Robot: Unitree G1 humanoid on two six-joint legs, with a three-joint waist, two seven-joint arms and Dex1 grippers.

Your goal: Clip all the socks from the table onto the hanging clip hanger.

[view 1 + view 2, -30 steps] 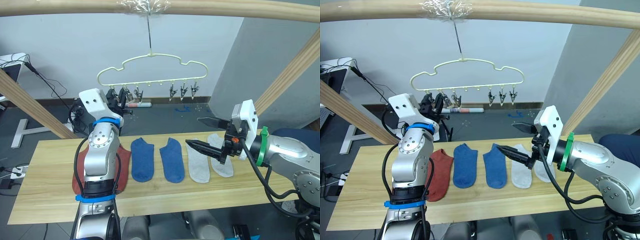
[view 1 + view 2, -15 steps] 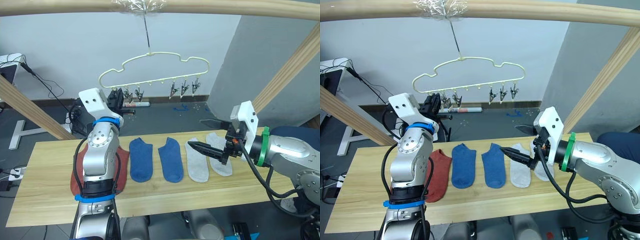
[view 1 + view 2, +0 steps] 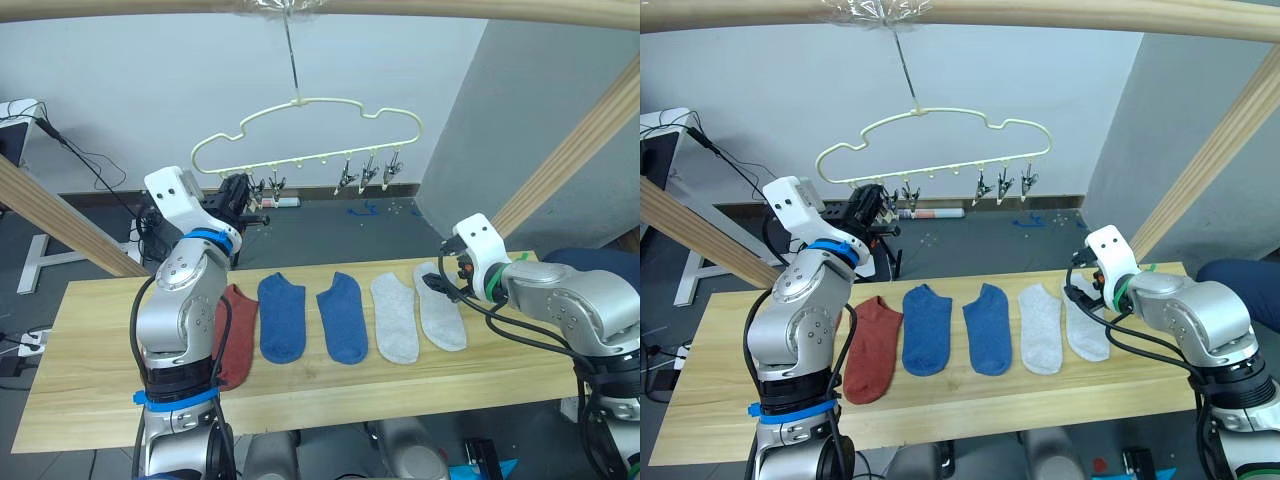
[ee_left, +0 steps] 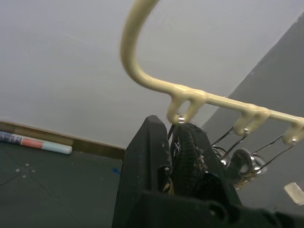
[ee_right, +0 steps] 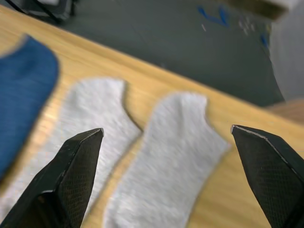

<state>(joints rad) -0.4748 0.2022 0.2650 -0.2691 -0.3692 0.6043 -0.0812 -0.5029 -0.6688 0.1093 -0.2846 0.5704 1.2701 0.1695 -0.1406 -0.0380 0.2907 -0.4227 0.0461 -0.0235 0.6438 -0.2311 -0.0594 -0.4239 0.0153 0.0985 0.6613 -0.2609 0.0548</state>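
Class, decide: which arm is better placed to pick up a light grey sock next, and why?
The right. Its open right gripper hangs just above the outer grey sock, while the left gripper is raised at the clip hanger, shut on a clip.

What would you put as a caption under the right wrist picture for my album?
Open right end effector above two light grey socks lying side by side on the wooden table.

Six socks (image 3: 986, 342) lie side by side on the table (image 3: 710, 400), below the clip hanger (image 3: 930, 135).

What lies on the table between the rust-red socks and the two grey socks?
Two blue socks, side by side between the rust-red socks and the grey socks, as the right eye view shows.
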